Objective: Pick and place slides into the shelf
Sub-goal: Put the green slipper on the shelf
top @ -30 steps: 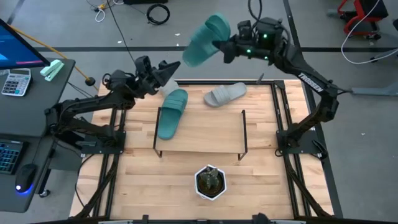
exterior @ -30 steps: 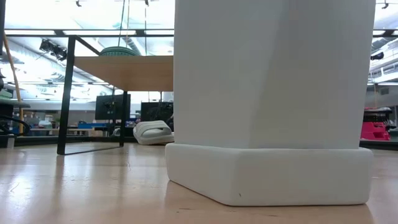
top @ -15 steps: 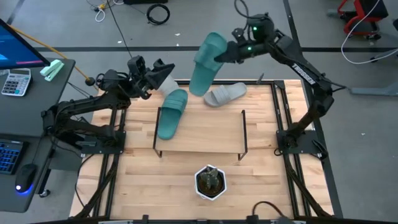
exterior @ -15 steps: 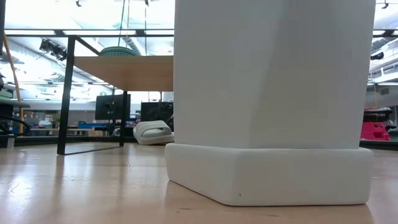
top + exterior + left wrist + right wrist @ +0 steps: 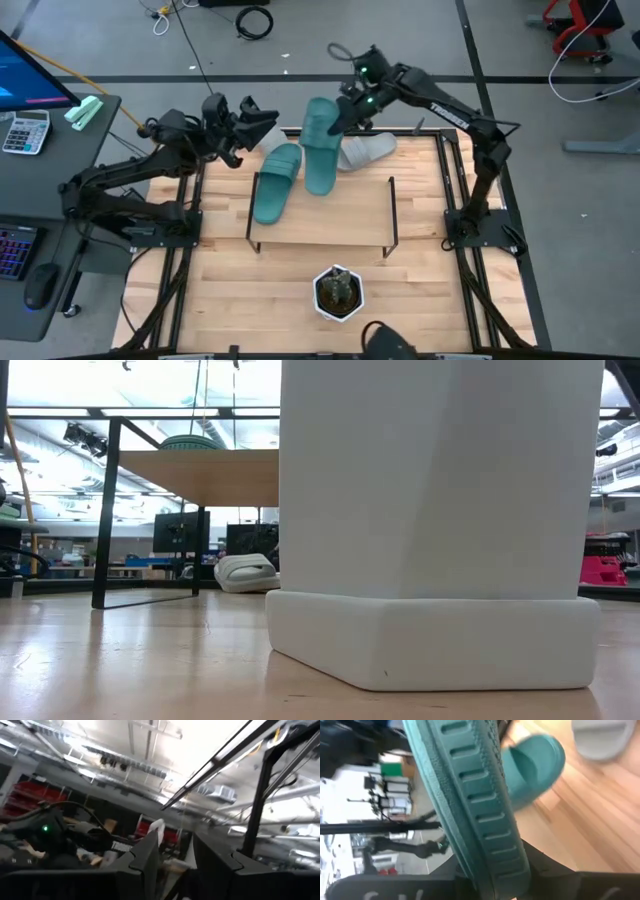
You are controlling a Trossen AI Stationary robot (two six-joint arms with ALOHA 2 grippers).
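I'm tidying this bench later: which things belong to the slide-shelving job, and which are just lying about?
Job: held teal slide, shelved teal slide, grey slide, shelf.
Lying about: potted plant, calculator, mouse.

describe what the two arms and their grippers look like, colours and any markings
Both arms are dark, near-black, jointed tubes on black bases. The right arm carries white lettering along its link and green indicator lights near the wrist. The left gripper and right gripper each have two dark, angular fingers.
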